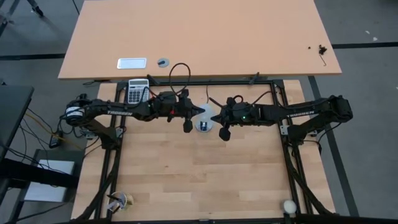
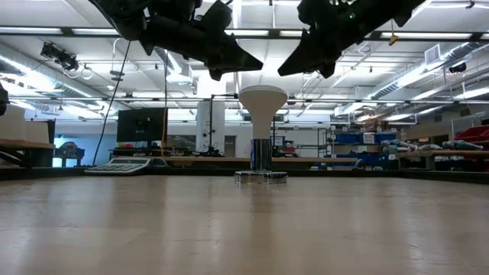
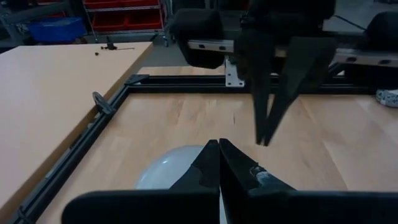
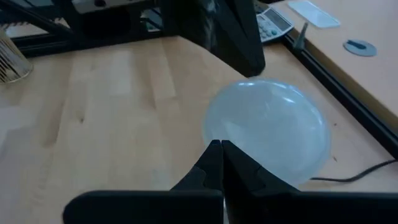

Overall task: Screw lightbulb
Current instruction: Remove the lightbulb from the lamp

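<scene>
The white lightbulb [image 2: 263, 103] stands upright, dome up, its narrow base in the round silver socket [image 2: 260, 177] on the wooden table. It also shows in the high view [image 1: 207, 114]. My left gripper [image 2: 248, 64] is shut and hangs just above and to the left of the dome, its tips over the dome [image 3: 171, 167] in the left wrist view. My right gripper [image 2: 287, 70] is shut and hangs just above and to the right of the dome [image 4: 267, 127]. In the low view, neither touches the bulb.
A calculator [image 1: 138, 91] lies at the far left by the black frame. The socket's black cord [image 1: 177, 70] loops toward the far side. A cream ball [image 1: 289, 206] and a small wire object [image 1: 121, 200] lie at the near edge. A second table [image 1: 199, 37] stands beyond.
</scene>
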Controlling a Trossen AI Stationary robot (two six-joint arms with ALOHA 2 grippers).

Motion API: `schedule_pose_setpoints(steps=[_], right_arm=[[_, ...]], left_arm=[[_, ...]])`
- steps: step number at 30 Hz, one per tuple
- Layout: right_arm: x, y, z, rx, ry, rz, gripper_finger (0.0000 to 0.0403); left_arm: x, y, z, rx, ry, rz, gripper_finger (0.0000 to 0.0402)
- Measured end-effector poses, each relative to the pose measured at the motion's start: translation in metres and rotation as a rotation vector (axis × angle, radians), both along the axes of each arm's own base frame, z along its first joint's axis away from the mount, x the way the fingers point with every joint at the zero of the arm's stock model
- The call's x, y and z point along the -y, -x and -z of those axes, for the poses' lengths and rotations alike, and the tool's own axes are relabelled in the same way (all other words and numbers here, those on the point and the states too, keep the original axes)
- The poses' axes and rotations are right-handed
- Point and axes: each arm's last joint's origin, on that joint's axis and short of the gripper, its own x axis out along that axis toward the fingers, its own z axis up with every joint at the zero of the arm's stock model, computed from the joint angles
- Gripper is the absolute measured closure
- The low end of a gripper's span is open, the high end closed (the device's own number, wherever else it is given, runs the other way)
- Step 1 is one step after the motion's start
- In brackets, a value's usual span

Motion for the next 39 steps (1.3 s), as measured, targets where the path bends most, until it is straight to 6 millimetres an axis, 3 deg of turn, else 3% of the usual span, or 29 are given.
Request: schedule_pose_setpoints(steps=[14, 18, 27, 39], right_arm=[[-0.009, 0.005, 0.019, -0.007, -0.032, 0.027, 0.0398], [-0.009, 0.006, 0.022, 0.013, -0.024, 0.041, 0.0398], [-0.001, 0.007, 0.024, 0.005, -0.031, 0.053, 0.0398], [0.01, 0.01, 0.027, -0.035, -0.036, 0.086, 0.0398]], left_arm=[[-0.003, -0.003, -0.009, -0.105, -0.046, -0.06, 0.0401], [-0.004, -0.008, 0.001, -0.149, -0.04, -0.065, 0.0401], [-0.011, -0.033, 0.007, -0.243, -0.046, -0.061, 0.0401], [-0.009, -0.033, 0.011, -0.285, -0.023, -0.074, 0.0401]])
